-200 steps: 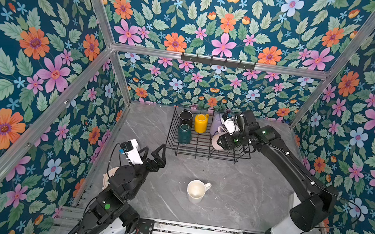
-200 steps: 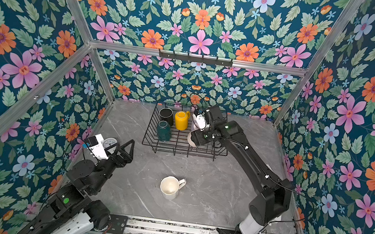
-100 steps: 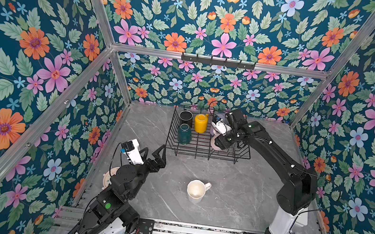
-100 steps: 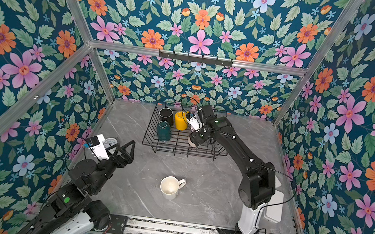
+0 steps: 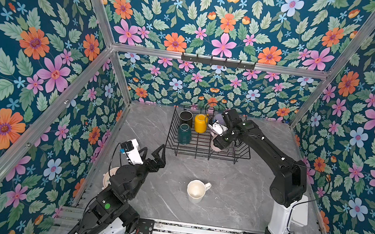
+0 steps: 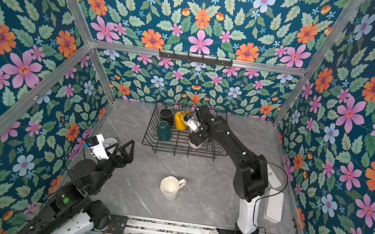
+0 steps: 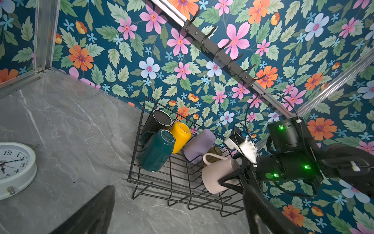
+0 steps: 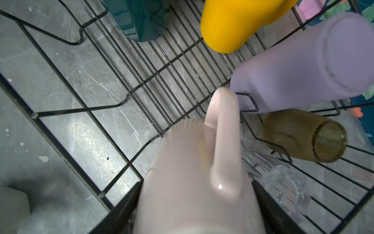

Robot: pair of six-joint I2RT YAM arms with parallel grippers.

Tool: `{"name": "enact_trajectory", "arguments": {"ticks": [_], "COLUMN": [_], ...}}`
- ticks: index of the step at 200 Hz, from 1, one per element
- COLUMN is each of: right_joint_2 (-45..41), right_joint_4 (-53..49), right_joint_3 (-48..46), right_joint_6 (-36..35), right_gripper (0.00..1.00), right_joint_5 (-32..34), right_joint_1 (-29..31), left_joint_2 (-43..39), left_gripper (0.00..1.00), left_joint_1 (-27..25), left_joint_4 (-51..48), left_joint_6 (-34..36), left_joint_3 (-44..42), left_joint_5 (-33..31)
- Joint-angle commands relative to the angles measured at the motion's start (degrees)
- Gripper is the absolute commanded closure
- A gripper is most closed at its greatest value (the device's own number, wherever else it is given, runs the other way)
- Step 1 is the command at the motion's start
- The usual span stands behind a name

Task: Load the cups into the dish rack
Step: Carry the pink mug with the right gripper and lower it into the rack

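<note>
Change: over the last second I've folded the right arm's elbow in toward the dish rack (image 5: 201, 152) and swung the wrist. The pale pink mug (image 7: 216, 178) has shifted slightly within the rack's front right part.
Right gripper (image 7: 228, 179): fingers spread wide yet clamped on the pale pink mug's body, handle facing up. I can't tell whether it rests on the wires.
Left gripper (image 5: 153, 152): fully spread, empty, unmoved near the clock (image 7: 14, 168).
Loaded: black mug (image 5: 186, 117), yellow mug (image 5: 200, 123), dark green mug (image 5: 184, 134), lilac tumbler (image 7: 199, 146), amber glass (image 8: 303, 135), clear glass (image 8: 283, 182).
Meaning: I judge this a set-down and release is next. Only the white mug (image 5: 196, 191) remains, upright on the table and well apart from the rack.
</note>
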Motion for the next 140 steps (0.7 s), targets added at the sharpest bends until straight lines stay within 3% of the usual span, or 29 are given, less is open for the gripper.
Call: {"name": "enact_trajectory", "arguments": {"ticks": [1, 140], "right_joint_2": [0.9, 5.2], "right_joint_4": [2.2, 4.7], "right_joint_3": [0.8, -1.6], "right_joint_6": [-1.9, -0.5], "right_gripper": [1.00, 1.00], "right_joint_5": [1.5, 2.4], "right_joint_1": [0.0, -0.1], "left_joint_2": [0.1, -0.1], "left_gripper": [0.00, 0.00], "left_joint_1": [0.0, 0.0], "left_joint_4": [0.5, -0.2], "left_joint_6": [0.4, 0.6], "left_joint_3": [0.3, 1.0], "left_joint_5": [-0.2, -0.9]}}
